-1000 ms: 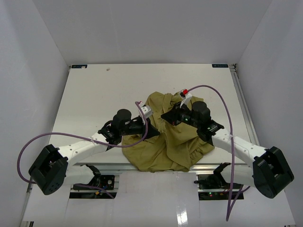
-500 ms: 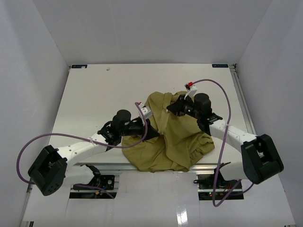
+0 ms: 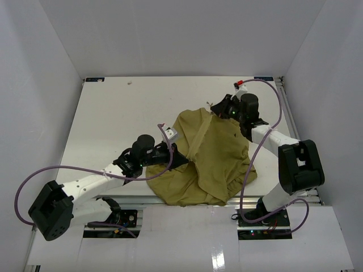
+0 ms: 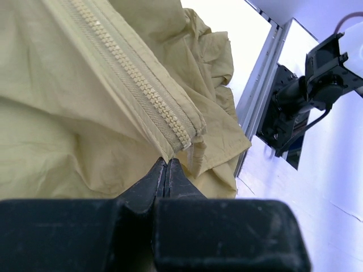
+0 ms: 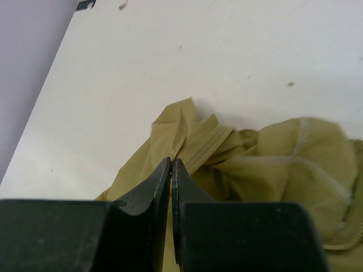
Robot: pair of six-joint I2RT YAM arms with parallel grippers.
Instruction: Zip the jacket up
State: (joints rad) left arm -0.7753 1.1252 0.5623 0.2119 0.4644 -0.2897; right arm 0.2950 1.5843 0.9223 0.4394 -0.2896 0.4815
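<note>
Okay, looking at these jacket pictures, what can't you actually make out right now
Zipper slider: seen in no view; in the left wrist view the zipper of the jacket runs off the top edge.
Right wrist view: the right claw shuts on a fold and hides what is pinched.
Top view: zipper teeth too small; the left claw covers fabric there.
</note>
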